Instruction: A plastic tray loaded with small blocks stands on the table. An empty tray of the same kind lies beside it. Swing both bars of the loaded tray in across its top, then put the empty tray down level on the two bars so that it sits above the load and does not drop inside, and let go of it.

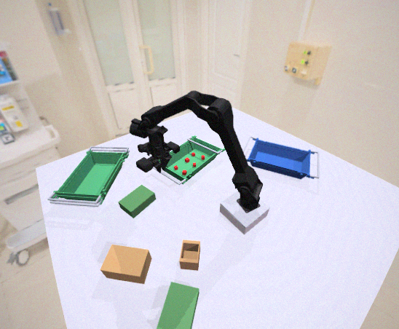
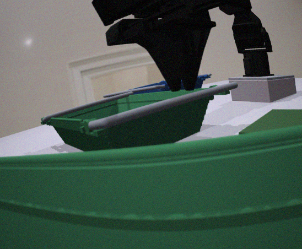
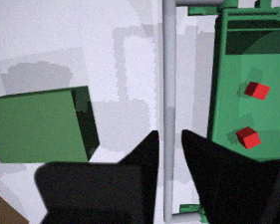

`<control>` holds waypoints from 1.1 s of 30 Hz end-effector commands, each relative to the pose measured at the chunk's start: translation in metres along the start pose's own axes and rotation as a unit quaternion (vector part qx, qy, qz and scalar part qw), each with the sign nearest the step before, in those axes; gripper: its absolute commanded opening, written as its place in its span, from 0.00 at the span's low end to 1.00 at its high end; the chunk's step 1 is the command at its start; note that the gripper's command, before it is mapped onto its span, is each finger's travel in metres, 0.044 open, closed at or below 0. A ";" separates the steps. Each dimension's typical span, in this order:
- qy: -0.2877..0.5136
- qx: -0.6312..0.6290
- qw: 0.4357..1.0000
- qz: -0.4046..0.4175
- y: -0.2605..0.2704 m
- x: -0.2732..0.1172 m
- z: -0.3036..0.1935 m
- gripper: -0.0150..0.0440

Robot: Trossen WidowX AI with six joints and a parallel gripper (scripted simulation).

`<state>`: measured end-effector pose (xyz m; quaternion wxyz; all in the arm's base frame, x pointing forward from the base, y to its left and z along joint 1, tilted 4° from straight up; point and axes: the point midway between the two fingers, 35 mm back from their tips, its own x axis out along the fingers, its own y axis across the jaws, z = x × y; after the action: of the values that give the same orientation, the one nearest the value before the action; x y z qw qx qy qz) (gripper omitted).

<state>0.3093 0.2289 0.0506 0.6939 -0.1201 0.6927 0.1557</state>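
Note:
The loaded green tray [image 1: 184, 152] [image 2: 150, 126] [image 3: 216, 99] stands on the table with several small red blocks on its floor. Its far bar [image 1: 206, 146] [image 2: 87, 107] lies in across the top. Its near bar [image 1: 170, 177] [image 2: 161, 106] [image 3: 169, 89] stands out past the tray's end. My gripper [image 1: 160, 169] [image 2: 182, 88] [image 3: 169, 135] points down just above the near bar, open by a narrow gap; in the wrist view the bar runs through that gap. The empty green tray [image 1: 93, 178] [image 2: 150, 193] lies to the left in the top view, its bars at its ends.
A green block [image 1: 137, 200] [image 3: 35, 128] lies near the loaded tray's near end. A blue tray [image 1: 280, 158] stands on the other side of the arm's base [image 1: 244, 218]. An orange block [image 1: 126, 262], a small orange box [image 1: 190, 255] and another green block [image 1: 178, 307] lie farther off.

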 end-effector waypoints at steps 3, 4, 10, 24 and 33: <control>0.011 -0.002 1.000 -0.001 -0.001 0.030 -0.006 0.40; 0.011 -0.002 1.000 -0.001 -0.001 0.033 -0.006 0.40; 0.011 -0.002 1.000 -0.001 -0.002 0.032 -0.006 0.40; 0.011 -0.002 1.000 -0.003 -0.041 -0.002 -0.005 0.40; 0.011 -0.002 1.000 -0.004 -0.070 0.012 -0.006 0.40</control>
<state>0.3320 0.1716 0.0474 0.6940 -0.1207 0.6930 0.1536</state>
